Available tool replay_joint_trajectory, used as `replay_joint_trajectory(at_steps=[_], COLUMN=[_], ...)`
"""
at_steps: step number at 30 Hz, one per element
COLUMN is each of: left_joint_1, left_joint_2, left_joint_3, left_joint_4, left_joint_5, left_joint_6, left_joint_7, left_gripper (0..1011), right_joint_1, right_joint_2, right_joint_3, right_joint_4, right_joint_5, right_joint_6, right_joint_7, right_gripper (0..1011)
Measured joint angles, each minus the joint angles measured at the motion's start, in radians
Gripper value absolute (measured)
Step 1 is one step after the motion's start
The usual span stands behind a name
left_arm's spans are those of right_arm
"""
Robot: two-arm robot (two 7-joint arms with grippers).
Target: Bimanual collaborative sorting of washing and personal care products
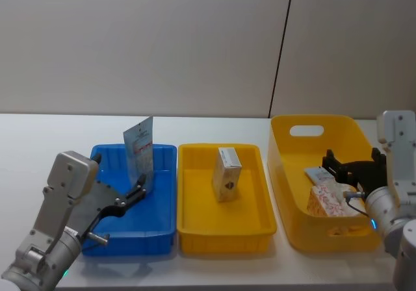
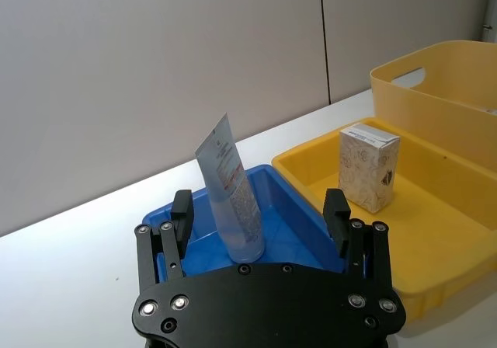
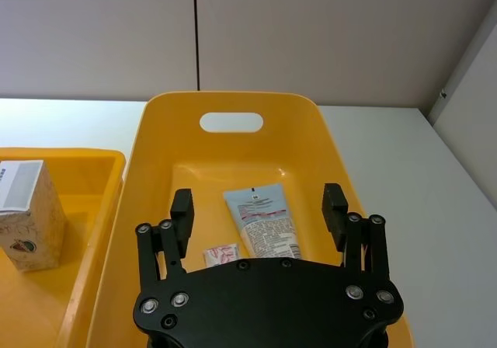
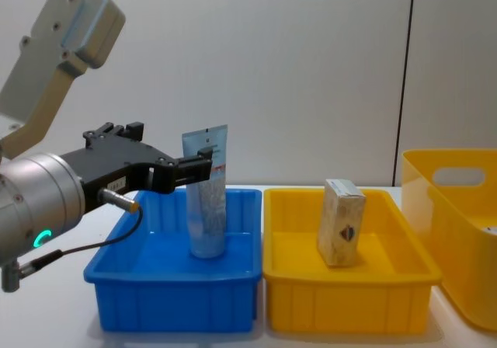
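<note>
A pale-blue tube [image 1: 139, 147] stands on its cap in the blue tray [image 1: 133, 229], leaning a little. My left gripper [image 1: 138, 188] is open just in front of it; in the left wrist view the tube [image 2: 231, 196] rises between the spread fingers [image 2: 182, 212], held by neither. A cream carton [image 1: 226, 173] stands upright in the middle yellow tray [image 1: 224, 234]. My right gripper [image 1: 351, 162] hangs open over the yellow basket [image 1: 290, 193]. In the basket lie a second tube [image 3: 264, 220] and a white carton with a red-orange pattern [image 1: 329, 204].
The three containers stand side by side on a white table [image 1: 39, 141], with a grey wall behind. The basket has tall walls and a handle slot [image 1: 306, 131] at its far side. Bare table lies left of the blue tray.
</note>
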Motion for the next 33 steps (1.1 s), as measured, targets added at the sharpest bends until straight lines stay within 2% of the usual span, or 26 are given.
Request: replay_joint_trajectory(at_steps=[10,24,29,33], left_joint_1=[0.0,0.0,0.0,0.0], left_joint_2=[0.0,0.0,0.0,0.0], left_joint_3=[0.0,0.0,0.0,0.0], left_joint_4=[0.0,0.0,0.0,0.0], left_joint_5=[0.0,0.0,0.0,0.0], left_joint_6=[0.0,0.0,0.0,0.0], left_joint_7=[0.0,0.0,0.0,0.0], left_gripper=[1001,1001,1001,1001], right_joint_1=[-0.006,-0.012,-0.015,-0.03], right_joint_2=[-0.014,-0.057,-0.054,-0.037], right_joint_3=[0.016,0.06,0.057,0.041], right_joint_4=[-0.025,-0.11,-0.109,-0.111], right_joint_5=[0.028,0.147,0.147,0.153], right_joint_6=[-0.04,-0.124,-0.126,-0.145], right_joint_7=[0.027,0.116,0.116,0.118], right_gripper=[1003,1003,1003,1003])
